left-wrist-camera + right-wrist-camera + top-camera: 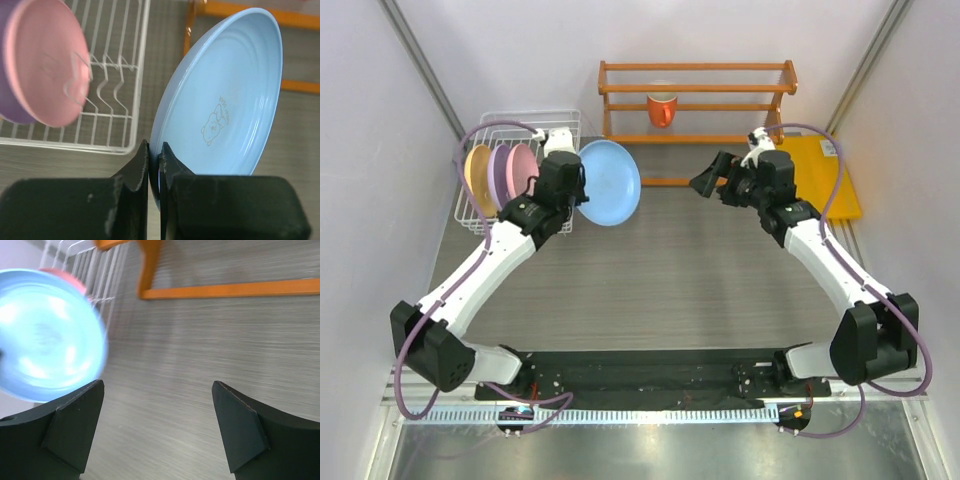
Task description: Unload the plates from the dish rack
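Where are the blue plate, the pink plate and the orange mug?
blue plate [610, 182]: top external view, centre of its face.
pink plate [42, 62]: left wrist view, middle of its face.
orange mug [661, 109]: top external view, its outer side.

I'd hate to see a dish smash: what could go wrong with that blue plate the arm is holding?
The left gripper pinches the light blue plate only at its rim, so it might slip or twist loose. The plate hangs close to the dish rack and pink plate; a turn could knock them. The open right gripper nearby could bump it.
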Action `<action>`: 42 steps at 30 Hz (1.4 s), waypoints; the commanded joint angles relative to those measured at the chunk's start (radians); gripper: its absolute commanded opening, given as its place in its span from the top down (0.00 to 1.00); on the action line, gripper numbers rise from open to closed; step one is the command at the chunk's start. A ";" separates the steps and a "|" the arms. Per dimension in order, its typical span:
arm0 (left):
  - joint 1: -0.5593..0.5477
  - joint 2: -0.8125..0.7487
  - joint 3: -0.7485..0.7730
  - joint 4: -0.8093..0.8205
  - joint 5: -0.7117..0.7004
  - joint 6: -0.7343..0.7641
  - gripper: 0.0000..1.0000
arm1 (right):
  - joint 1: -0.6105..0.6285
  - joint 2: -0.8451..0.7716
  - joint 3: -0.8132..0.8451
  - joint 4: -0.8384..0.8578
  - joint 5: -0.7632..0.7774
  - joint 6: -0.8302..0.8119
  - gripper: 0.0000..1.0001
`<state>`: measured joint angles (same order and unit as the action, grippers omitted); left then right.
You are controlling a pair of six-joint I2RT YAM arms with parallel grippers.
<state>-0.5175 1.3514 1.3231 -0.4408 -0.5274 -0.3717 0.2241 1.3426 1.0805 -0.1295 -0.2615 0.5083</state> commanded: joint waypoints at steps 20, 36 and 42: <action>-0.064 0.002 -0.116 0.151 0.257 -0.213 1.00 | 0.192 0.282 0.048 0.194 -0.094 0.065 0.40; -0.075 -0.017 -0.157 0.100 -0.008 -0.113 0.16 | 0.160 0.170 0.012 -0.031 0.134 -0.007 0.99; -0.070 -0.037 -0.170 0.122 -0.277 0.025 0.00 | 0.112 0.196 -0.036 -0.159 0.157 -0.050 0.99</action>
<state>-0.5896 1.3586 1.1622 -0.3569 -0.5728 -0.4622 0.3637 1.5501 1.0676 -0.1989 -0.1505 0.5018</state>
